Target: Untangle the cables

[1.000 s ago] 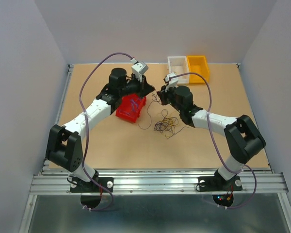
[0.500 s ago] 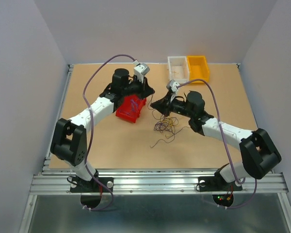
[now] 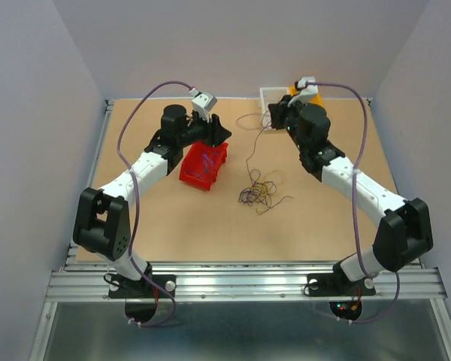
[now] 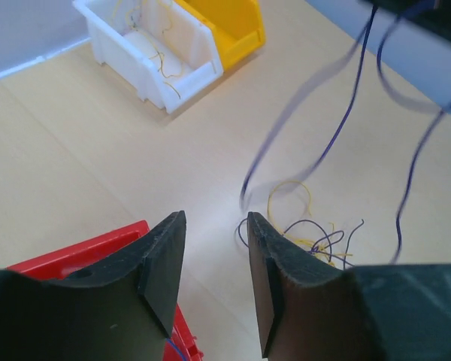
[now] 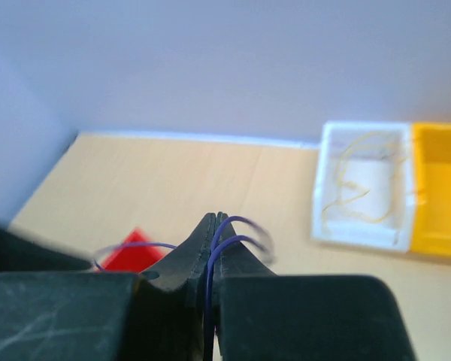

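Aloft, blue wire [image 5: 209, 301] in right tool [image 5: 213, 219]

The cables [image 3: 257, 192] mix blue-purple, yellow and dark brown on the plain tan table [image 3: 165, 226]. One blue-purple strand [image 5: 208, 286] shows against the black right gripper [image 5: 213, 218]; the left gripper [image 4: 216, 226] is black too. The red bin [image 3: 204, 165], white bin [image 4: 154, 45] (yellow wires inside) and yellow bin [image 4: 229, 26] are unpatterned. The left arm [image 3: 146, 169] and right arm [image 3: 353, 184] are white and black, with lilac cords [image 3: 131, 131].
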`<state>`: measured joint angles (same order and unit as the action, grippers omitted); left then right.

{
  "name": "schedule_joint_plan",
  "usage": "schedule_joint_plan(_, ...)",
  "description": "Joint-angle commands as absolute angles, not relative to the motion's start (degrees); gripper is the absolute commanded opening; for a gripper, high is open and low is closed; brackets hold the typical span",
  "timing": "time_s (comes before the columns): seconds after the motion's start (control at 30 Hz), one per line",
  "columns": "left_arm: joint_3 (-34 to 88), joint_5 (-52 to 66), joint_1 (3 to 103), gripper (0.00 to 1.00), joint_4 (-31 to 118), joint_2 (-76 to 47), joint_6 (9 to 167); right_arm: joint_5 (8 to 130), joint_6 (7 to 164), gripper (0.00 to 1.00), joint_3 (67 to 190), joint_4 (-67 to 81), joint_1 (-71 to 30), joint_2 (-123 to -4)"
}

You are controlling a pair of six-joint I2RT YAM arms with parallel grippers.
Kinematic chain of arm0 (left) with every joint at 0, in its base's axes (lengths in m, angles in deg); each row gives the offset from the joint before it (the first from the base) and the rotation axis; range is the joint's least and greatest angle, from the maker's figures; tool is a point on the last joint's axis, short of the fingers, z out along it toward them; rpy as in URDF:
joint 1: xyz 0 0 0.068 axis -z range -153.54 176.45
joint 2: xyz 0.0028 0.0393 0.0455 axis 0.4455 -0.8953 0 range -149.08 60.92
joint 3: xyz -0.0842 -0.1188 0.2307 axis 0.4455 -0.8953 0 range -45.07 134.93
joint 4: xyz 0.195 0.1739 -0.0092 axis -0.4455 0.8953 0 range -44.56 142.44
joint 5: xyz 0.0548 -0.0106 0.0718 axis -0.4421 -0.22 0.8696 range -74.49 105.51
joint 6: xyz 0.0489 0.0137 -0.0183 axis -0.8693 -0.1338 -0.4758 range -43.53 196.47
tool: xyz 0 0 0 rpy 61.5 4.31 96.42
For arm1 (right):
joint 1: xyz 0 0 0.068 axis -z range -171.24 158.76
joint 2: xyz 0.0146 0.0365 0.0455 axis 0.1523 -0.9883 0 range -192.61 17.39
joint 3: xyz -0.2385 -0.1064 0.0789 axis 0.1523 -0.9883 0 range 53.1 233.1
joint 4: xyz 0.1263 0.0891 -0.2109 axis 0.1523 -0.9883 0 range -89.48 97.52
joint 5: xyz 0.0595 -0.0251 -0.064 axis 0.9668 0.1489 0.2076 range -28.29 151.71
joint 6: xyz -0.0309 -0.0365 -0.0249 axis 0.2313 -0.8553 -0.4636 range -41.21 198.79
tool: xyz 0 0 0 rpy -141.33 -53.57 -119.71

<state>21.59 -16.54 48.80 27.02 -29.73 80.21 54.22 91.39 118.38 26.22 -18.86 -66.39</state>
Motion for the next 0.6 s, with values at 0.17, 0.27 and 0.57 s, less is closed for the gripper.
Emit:
schedule_joint_plan(0.17,20.9,-14.6,49.1,0.66,22.9,-26.7,80.3,40.8,98.2,0.01,138.8,20.9,-8.3,-76.6)
schedule_joint_plan(0.27,20.5,-14.9,49.1,0.7,22.7,-26.5,80.4,38.3,99.4,0.01,145.5,21.2,-6.1,-80.6)
schedule_joint_plan(0.57,20.1,-17.2,49.2,0.69,22.6,-26.3,79.6,37.5,98.4,0.01,160.4,26.0,-3.1,-90.0)
